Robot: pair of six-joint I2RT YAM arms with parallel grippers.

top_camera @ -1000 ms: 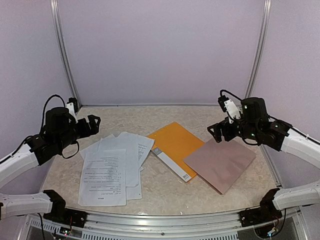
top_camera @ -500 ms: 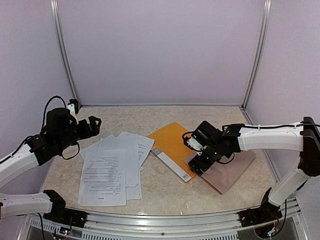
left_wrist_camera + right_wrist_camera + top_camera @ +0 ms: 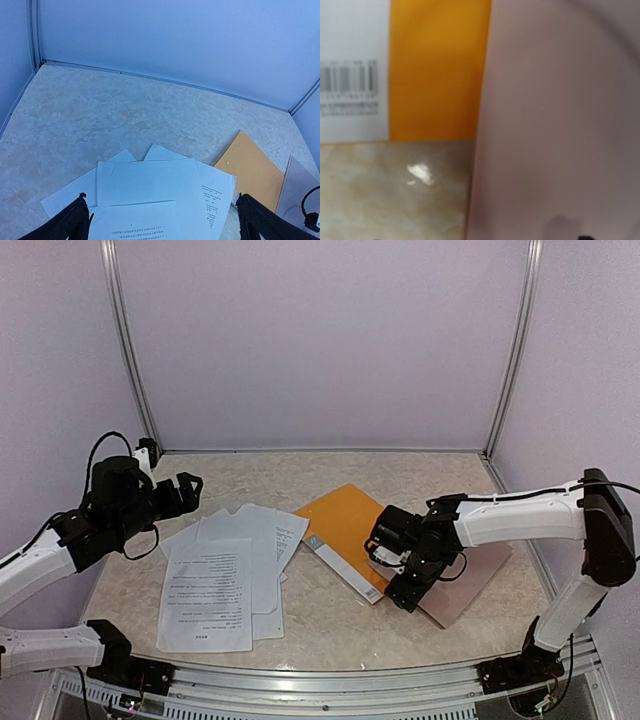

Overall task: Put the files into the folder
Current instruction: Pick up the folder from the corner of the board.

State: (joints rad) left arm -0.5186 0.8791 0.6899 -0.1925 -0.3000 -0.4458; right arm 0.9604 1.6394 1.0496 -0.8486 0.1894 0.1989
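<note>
The files (image 3: 232, 570) are several white printed sheets fanned on the table's left half; they also show in the left wrist view (image 3: 160, 195). The closed orange-yellow folder (image 3: 345, 523) lies at centre, with its white spine strip (image 3: 345, 570) toward the files. My left gripper (image 3: 186, 485) hovers open and empty above the far left of the sheets, its fingers (image 3: 75, 225) spread wide. My right gripper (image 3: 402, 597) is down at the near-left edge of the pinkish-brown board (image 3: 455, 570), beside the folder's near corner (image 3: 437, 70). Its jaws are hidden.
The pinkish-brown board (image 3: 560, 125) overlaps the folder's right edge. The spine strip carries a barcode label (image 3: 347, 82). Grey-violet walls with metal corner posts (image 3: 128, 350) close off the back and sides. Marbled table surface (image 3: 300, 475) shows behind the papers.
My right arm swung down from its raised place at the right to the board's near-left edge by the folder, then shifted slightly nearer. The left arm, files and folder have not moved.
</note>
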